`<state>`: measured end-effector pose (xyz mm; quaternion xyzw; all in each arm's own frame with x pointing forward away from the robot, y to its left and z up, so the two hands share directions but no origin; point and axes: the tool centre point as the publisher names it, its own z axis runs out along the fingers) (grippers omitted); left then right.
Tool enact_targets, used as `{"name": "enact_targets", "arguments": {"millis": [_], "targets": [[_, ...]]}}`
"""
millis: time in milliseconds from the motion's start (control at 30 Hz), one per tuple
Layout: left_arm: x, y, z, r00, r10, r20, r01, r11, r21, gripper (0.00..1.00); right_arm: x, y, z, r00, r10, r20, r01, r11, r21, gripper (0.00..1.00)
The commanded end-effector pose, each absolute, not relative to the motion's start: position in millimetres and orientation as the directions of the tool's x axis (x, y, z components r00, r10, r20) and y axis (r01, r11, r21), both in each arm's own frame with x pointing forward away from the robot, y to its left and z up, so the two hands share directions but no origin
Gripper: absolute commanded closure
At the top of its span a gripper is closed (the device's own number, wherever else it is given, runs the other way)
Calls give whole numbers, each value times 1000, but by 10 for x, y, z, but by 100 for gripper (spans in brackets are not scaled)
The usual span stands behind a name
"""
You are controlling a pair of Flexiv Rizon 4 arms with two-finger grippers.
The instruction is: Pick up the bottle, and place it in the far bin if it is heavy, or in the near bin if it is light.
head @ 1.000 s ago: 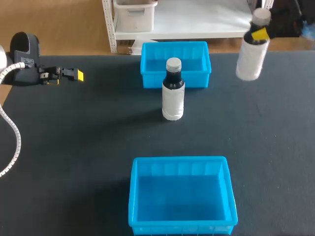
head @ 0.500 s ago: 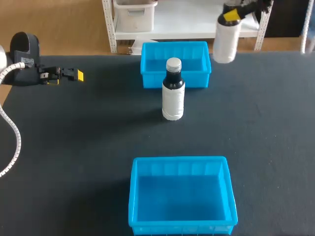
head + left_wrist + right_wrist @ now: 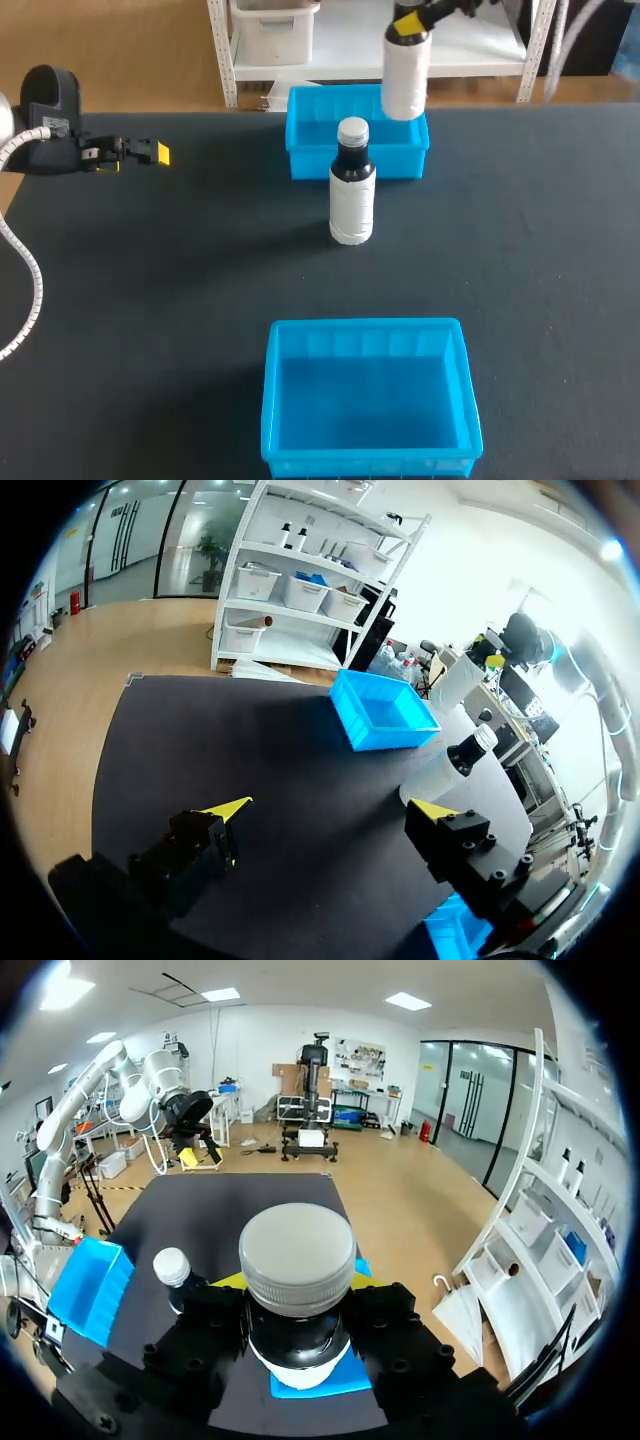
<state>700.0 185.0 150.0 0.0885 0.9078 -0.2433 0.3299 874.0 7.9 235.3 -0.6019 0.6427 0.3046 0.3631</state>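
Note:
My right gripper (image 3: 412,20) is shut on the neck of a white bottle (image 3: 405,78) with a grey cap (image 3: 298,1257). The bottle hangs upright in the air over the right back part of the far blue bin (image 3: 312,135). A second bottle (image 3: 352,190), white with a dark neck and grey cap, stands on the table just in front of that bin; from the right wrist it shows beside the held one (image 3: 176,1272). The near blue bin (image 3: 365,326) sits at the front. My left gripper (image 3: 150,152) (image 3: 328,810) is open at the far left, holding nothing.
The black table top (image 3: 180,300) stretches between the two bins. The left arm's white cable (image 3: 30,270) hangs along the left edge. A corner of the near bin (image 3: 455,935) shows beside my left gripper's finger.
My right arm has carried the white bottle leftward and farther back, from the table's right edge to above the far bin. The left arm and standing bottle have not moved.

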Motion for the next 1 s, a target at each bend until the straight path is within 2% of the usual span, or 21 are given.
{"name": "enact_targets", "arguments": {"millis": [33,1000], "targets": [[7000,1850,1500,-767,0,-642,321,866,-383,0,9005,307,2327,-8,-563,-827,-1000,15,-1,100],[7000,1850,1500,-767,0,-642,321,866,-383,0,9346,1108,1828,-3,-535,-845,-993,-96,64,100]]}}
